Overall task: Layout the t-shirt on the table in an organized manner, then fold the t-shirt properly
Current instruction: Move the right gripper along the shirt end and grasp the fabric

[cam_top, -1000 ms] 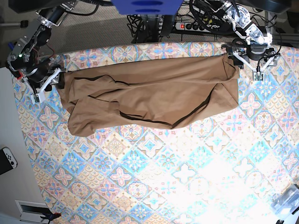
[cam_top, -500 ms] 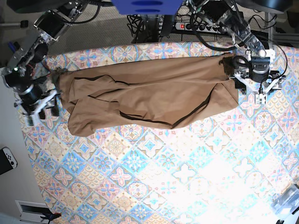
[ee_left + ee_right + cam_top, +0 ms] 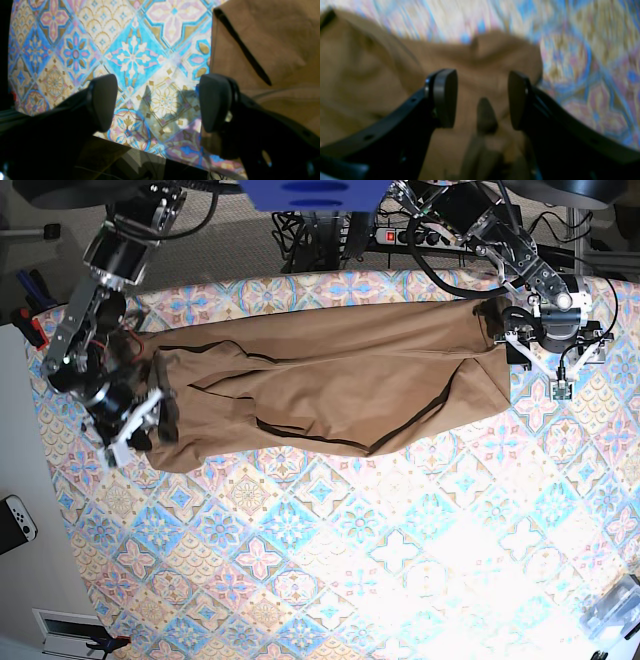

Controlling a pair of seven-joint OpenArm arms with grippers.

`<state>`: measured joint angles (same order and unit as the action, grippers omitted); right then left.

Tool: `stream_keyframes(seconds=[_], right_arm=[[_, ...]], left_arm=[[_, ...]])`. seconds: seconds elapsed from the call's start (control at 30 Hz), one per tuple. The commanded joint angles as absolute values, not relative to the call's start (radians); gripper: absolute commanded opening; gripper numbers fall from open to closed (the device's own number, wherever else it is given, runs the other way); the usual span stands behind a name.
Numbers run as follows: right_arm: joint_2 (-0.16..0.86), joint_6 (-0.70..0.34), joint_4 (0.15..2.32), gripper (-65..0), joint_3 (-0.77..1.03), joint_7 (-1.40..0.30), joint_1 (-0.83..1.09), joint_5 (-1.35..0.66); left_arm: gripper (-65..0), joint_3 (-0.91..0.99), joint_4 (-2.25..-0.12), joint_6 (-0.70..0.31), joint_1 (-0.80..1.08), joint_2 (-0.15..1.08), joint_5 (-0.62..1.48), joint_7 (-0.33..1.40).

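Hovering at the base view's left end, right pincer (image 3: pixel 140 425) with jaws apart and nothing between them, over the tan cloth's crumpled near-left edge; wrist picture blurred there, fabric filling the gap behind the pads. Spread lengthwise across the far half of the patterned table (image 3: pixel 330 550), t-shirt (image 3: pixel 330 375), still rumpled, dark seam lines curving through its middle and a fold along the right end. Poised just beside that right end, left pincer (image 3: pixel 555 365) likewise spread wide and empty, above bare tile pattern, cloth edge (image 3: pixel 262 37) close by one pad.
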<state>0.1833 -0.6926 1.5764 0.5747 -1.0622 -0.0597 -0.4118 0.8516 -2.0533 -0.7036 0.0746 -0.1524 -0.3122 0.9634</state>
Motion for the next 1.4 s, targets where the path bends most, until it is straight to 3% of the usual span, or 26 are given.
stream_keyframes(seconds=[0.0,0.67,1.37], right_arm=[[0.200,-0.698,1.578,-34.1,0.578,-1.041,-0.071,-0.427],[0.229,-0.698,1.349,-34.1,0.582,-0.875,-0.042,-0.426],[0.228,-0.698,1.346,-34.3,0.573,-0.875,-0.044,-0.426]], left_arm=[[-15.4,0.849,-2.071,-0.698,0.065,-0.157,-0.306,0.947],[-15.4,0.854,-2.071,-0.698,0.067,-0.157,-0.308,0.955],[-15.4,0.851,-2.071,-0.698,0.084,-0.157,-0.308,0.954]])
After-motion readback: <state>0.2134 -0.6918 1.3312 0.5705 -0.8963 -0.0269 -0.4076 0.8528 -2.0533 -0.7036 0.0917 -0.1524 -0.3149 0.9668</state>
